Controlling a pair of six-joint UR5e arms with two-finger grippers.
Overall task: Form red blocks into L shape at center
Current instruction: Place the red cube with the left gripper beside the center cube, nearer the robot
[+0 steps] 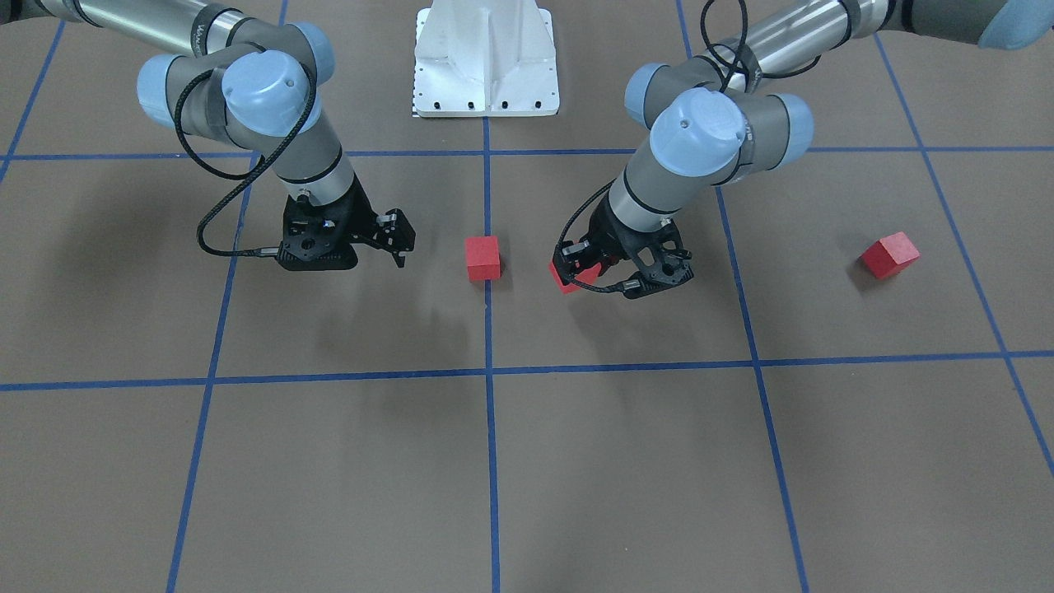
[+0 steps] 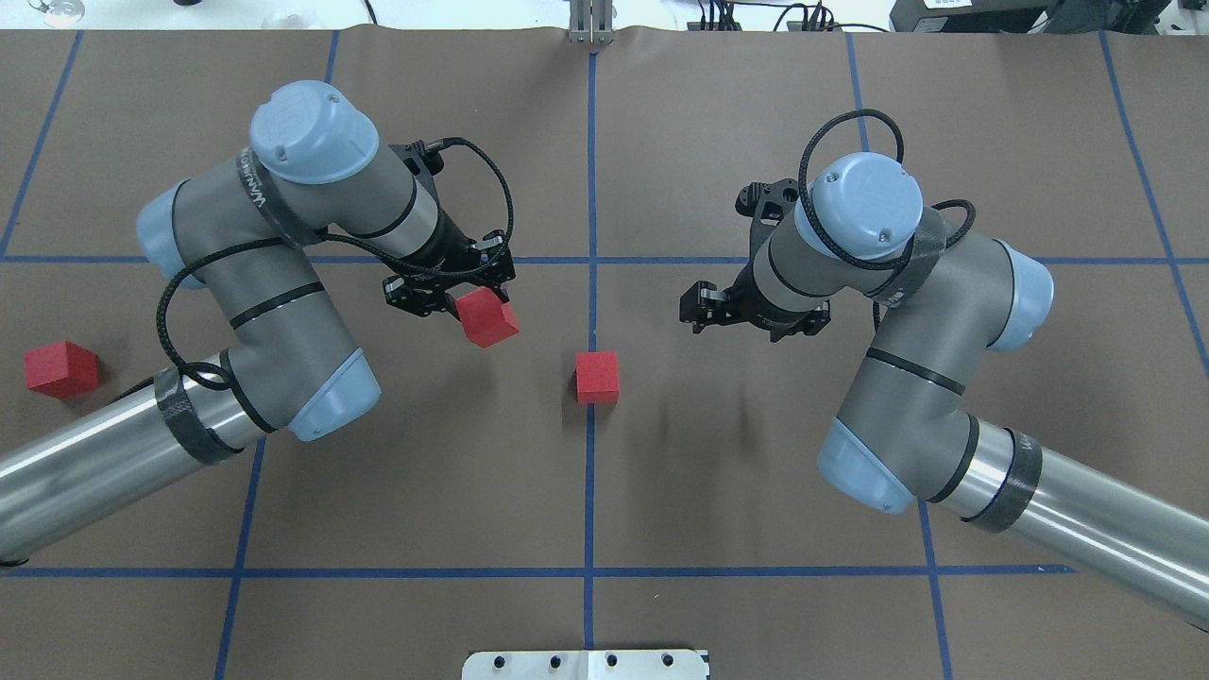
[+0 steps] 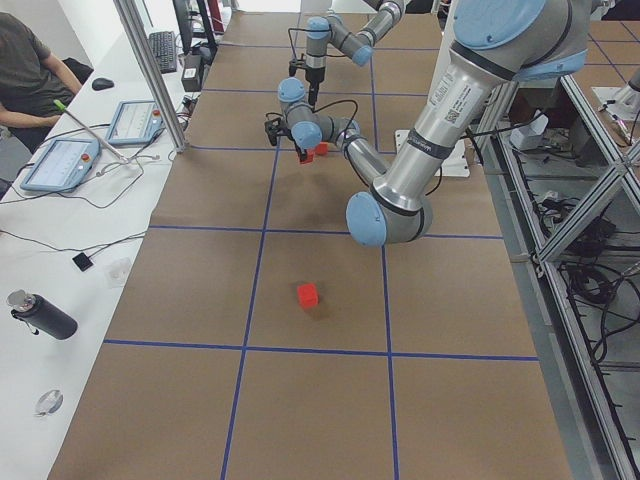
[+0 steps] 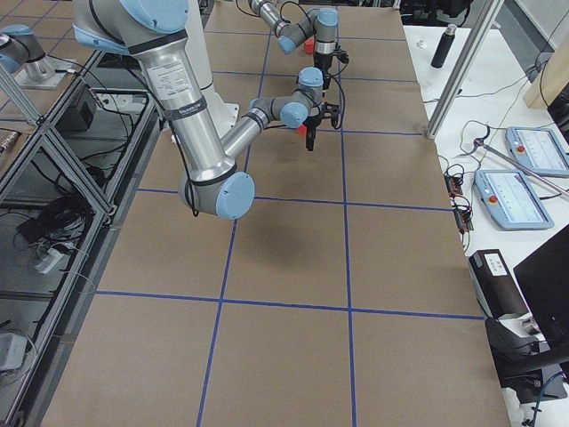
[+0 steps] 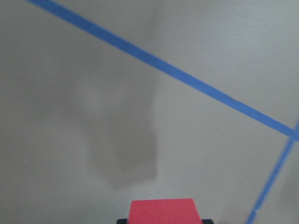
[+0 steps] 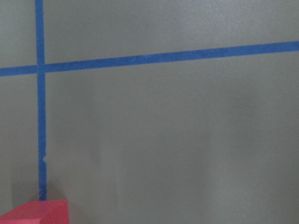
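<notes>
One red block (image 2: 597, 377) (image 1: 482, 258) rests on the center (image 2: 591, 312), right on the middle blue tape line; its corner (image 6: 35, 212) shows low in the right wrist view. My left gripper (image 2: 472, 300) (image 1: 576, 268) is shut on a second red block (image 2: 486, 317) (image 5: 162, 211), held tilted a little above the table, left of the line. A third red block (image 2: 61, 368) (image 1: 889, 254) (image 3: 308, 294) lies far out on my left side. My right gripper (image 2: 696, 307) (image 1: 401, 239) hangs open and empty, right of the middle block.
The white robot base (image 1: 486, 58) stands at the table's robot-side edge. Blue tape lines mark a grid on the brown surface. A side table with tablets (image 3: 65, 160) and a seated person (image 3: 30, 70) runs beyond the table's far edge.
</notes>
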